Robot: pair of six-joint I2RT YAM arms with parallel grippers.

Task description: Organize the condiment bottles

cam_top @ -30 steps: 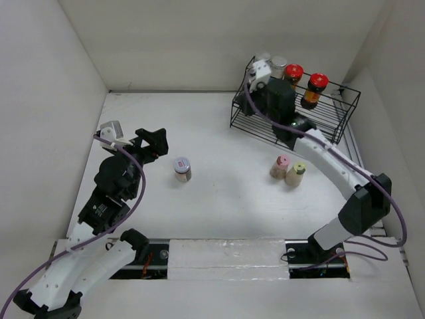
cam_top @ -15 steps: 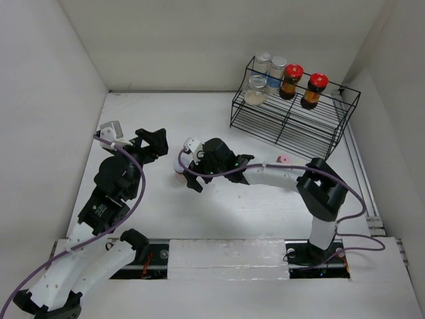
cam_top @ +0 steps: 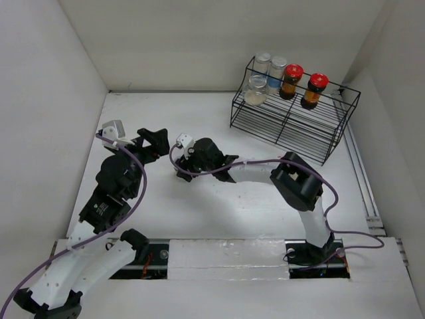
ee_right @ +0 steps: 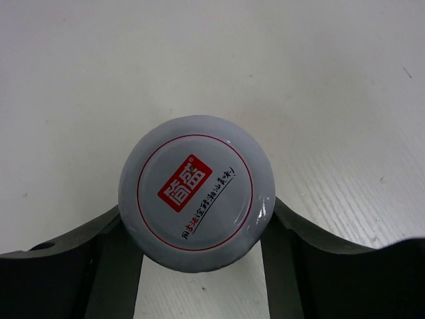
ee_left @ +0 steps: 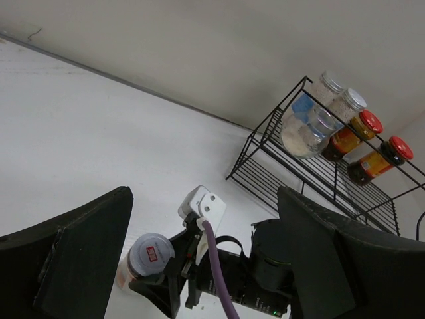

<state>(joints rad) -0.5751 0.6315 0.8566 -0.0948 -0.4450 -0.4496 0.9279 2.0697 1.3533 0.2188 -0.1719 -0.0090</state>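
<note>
A small jar with a grey lid and red logo [ee_right: 196,193] stands on the white table left of centre. My right gripper [ee_right: 196,220] is shut on it, one dark finger [ee_right: 113,232] pressed to each side of the lid. From the left wrist the same jar [ee_left: 149,256] shows in front of the right gripper [ee_left: 159,289]. My left gripper [cam_top: 154,142] hangs open just left of it, holding nothing. On the black wire rack [cam_top: 292,123] stand two red-lidded amber bottles [cam_top: 293,72], two silver-lidded clear ones [cam_top: 263,60] and a wide clear jar [cam_top: 255,90].
The rack sits at the back right against the wall. White walls close in the table on the left, back and right. The right arm [cam_top: 265,171] stretches low across the middle of the table, its elbow [cam_top: 297,186] raised.
The right arm has swung from the rack down to the grey-lidded jar left of centre and its jaws have come in around the lid. The left arm has not moved.
</note>
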